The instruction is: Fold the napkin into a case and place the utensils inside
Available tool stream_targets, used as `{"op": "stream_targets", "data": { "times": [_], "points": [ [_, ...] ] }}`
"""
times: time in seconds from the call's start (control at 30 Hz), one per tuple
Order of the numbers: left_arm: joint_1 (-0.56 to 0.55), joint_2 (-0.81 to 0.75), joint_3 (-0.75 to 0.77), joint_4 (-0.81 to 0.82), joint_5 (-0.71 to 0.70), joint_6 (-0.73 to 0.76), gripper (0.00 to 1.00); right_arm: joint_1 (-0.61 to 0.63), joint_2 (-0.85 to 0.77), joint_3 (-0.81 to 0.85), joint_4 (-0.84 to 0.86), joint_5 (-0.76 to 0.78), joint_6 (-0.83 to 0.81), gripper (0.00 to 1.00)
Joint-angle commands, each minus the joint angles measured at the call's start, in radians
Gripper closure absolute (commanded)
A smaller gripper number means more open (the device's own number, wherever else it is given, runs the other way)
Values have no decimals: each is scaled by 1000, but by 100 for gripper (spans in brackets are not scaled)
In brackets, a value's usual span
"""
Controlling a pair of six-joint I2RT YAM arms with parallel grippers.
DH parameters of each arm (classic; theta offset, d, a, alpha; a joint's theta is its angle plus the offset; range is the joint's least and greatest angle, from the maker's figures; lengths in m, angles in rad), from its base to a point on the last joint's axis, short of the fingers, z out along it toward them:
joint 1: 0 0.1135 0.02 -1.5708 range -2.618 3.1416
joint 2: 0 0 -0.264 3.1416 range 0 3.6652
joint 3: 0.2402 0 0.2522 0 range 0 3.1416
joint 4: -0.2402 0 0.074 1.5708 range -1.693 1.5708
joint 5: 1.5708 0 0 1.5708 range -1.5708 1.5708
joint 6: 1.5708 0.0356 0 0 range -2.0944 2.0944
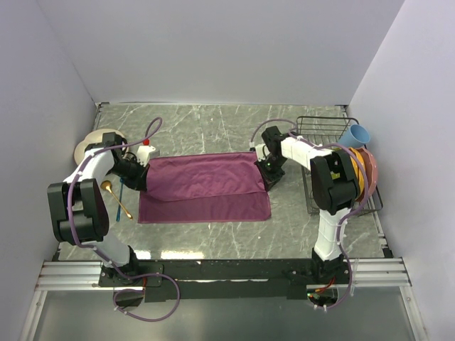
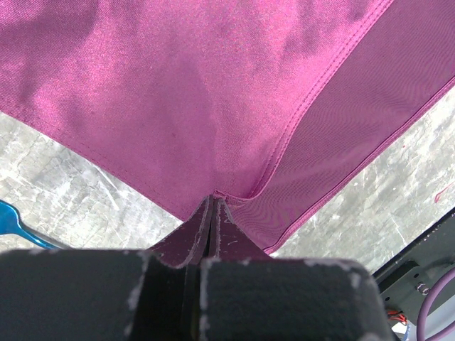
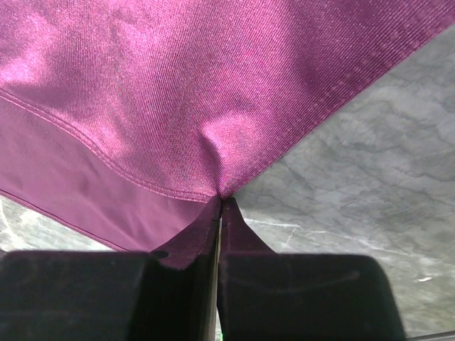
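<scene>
The maroon-purple napkin [image 1: 204, 187] lies on the table, its far part folded over toward the near edge, with a strip of the lower layer showing along the front. My left gripper [image 1: 147, 179] is shut on the folded layer's left corner [image 2: 213, 197]. My right gripper [image 1: 264, 179] is shut on its right corner [image 3: 222, 193]. The gold-orange spoon [image 1: 115, 198] and the blue fork [image 1: 119, 202] lie on the table left of the napkin, under my left arm. The fork's tip also shows in the left wrist view [image 2: 15, 220].
A cream plate [image 1: 89, 144] sits at the far left. A wire rack [image 1: 334, 135] at the right holds a blue cup [image 1: 355, 134] and orange-brown dishes [image 1: 366, 174]. Grey marble table [image 1: 213, 128] beyond the napkin.
</scene>
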Motion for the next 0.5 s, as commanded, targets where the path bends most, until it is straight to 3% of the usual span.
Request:
{"op": "stream_targets", "data": {
  "times": [0.0, 0.47],
  "points": [
    [0, -11, 29, 2, 24, 8, 99, -13, -63, 33, -37, -4, 3, 100],
    [3, -85, 36, -39, -4, 47, 99, -19, -151, 33, -127, 1, 3, 100]
  ]
}}
